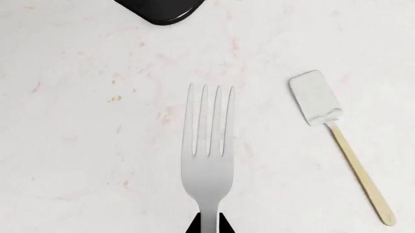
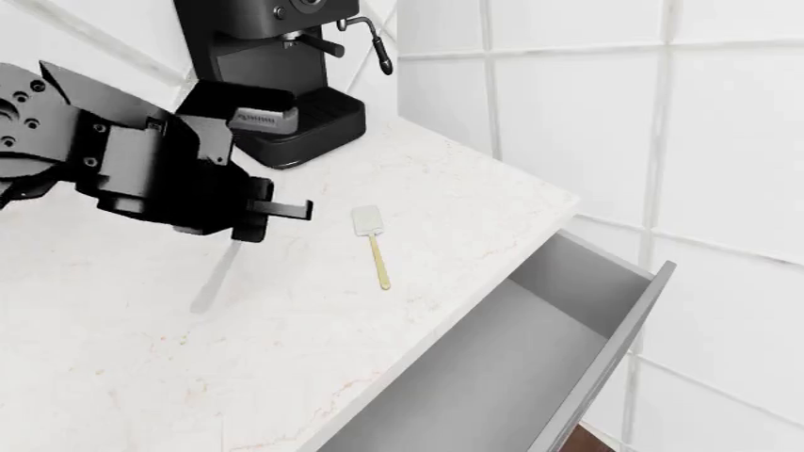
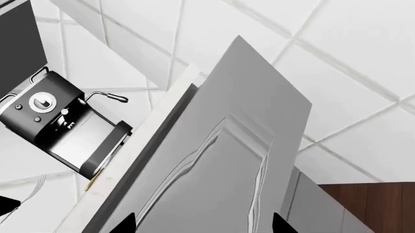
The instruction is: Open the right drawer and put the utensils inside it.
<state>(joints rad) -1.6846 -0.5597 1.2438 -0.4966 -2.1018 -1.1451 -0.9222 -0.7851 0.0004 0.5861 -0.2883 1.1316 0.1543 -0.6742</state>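
**Fork in the left gripper, drawer open off the counter's edge**

Left wrist view: the fork [image 1: 209, 160] runs lengthwise straight out from the left gripper [image 1: 209, 224], tines pointing away toward the base of the coffee machine [image 1: 162, 10]. The two dark fingertips sit tight against either side of its neck, so the gripper looks clamped on the fork. The spatula [image 1: 337, 141] lies on the marble counter [image 1: 84, 145] just beside the fork, apart from it, its handle angled a little off the fork's line and its square head toward the coffee machine.

Head view: the left gripper [image 2: 270, 212] hangs above the counter [image 2: 151, 367] in front of the coffee machine [image 2: 270, 75]; the fork's pale grey handle shows plainly here, over the counter below the gripper's fingers. The spatula [image 2: 372, 243] lies flat between the gripper and the counter's edge, head toward the coffee machine. The right drawer [image 2: 503, 377] stands pulled out below that edge, on the far side of the spatula from the gripper, its smooth inside bare. I judge the coming move to be a carry across the spatula and over the edge, ideally with the fork's length turned along the drawer's.

Right wrist view: the drawer's scrolled front [image 3: 214, 165] fills the frame at close range, with the coffee machine [image 3: 58, 126] beyond it. Only two dark fingertips of the right gripper [image 3: 201, 225] show, wide apart and holding nothing. The left arm alone is placed to deliver the fork.
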